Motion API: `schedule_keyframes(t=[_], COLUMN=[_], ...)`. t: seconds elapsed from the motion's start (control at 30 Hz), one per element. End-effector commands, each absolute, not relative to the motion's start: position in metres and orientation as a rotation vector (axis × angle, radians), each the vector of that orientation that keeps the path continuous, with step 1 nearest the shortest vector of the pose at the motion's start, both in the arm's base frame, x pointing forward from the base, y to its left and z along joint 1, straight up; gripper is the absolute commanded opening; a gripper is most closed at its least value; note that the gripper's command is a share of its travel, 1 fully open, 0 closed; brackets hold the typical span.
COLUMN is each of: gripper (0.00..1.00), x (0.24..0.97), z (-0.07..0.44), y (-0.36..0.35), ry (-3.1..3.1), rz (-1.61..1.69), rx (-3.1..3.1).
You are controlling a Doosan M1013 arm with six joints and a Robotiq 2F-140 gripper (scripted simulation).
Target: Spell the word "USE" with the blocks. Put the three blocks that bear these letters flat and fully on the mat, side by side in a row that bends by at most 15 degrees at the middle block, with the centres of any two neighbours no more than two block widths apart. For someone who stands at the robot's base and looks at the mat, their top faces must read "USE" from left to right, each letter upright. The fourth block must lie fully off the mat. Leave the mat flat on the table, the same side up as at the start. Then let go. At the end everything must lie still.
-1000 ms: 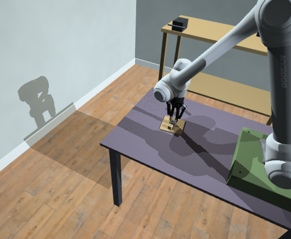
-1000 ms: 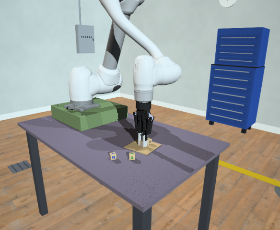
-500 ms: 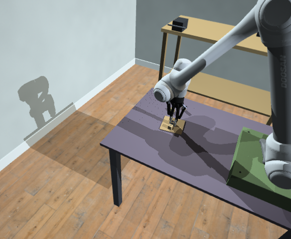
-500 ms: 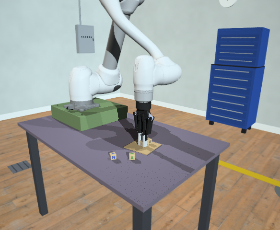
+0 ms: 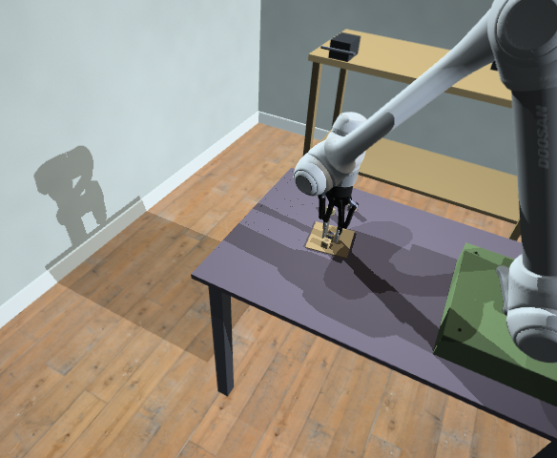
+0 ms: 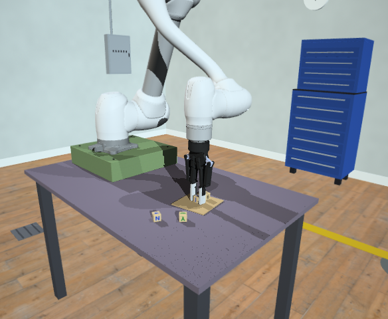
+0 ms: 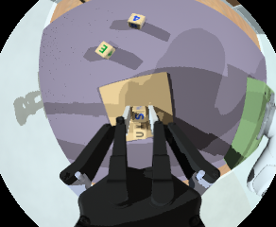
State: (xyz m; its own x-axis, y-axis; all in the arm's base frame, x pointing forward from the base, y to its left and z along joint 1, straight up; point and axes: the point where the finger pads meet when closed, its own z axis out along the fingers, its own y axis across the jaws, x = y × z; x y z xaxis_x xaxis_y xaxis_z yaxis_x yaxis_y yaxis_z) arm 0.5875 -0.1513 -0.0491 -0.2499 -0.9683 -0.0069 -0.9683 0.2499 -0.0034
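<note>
A tan mat (image 5: 346, 239) (image 6: 185, 204) (image 7: 121, 93) lies flat in the middle of the purple table (image 5: 278, 276) (image 6: 221, 247). Two letter blocks sit side by side on it: the S block (image 7: 140, 115) (image 6: 196, 199) and the U block (image 7: 138, 134) (image 6: 207, 196). My gripper (image 5: 329, 240) (image 6: 196, 196) (image 7: 139, 112) points straight down over the mat. Its fingers are slightly open and straddle the S block, which rests on the mat. The E block (image 6: 183, 216) (image 7: 103, 49) and the N block (image 6: 157, 216) (image 7: 136, 19) lie on the table off the mat.
The green robot base (image 5: 471, 315) (image 6: 118, 161) stands on the table's far side from the loose blocks. A wooden shelf (image 5: 417, 64) and a blue tool cabinet (image 6: 328, 106) stand away from the table.
</note>
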Motion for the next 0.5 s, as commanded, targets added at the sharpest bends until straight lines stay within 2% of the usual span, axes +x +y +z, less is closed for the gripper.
schedule_keyframes(t=[0.0, 0.47], gripper=[0.25, 0.25], x=[0.588, 0.588], z=[-0.049, -0.039], y=[-0.151, -0.151], ry=[2.477, 2.477], rz=[0.002, 0.002], rx=[-1.919, -1.919])
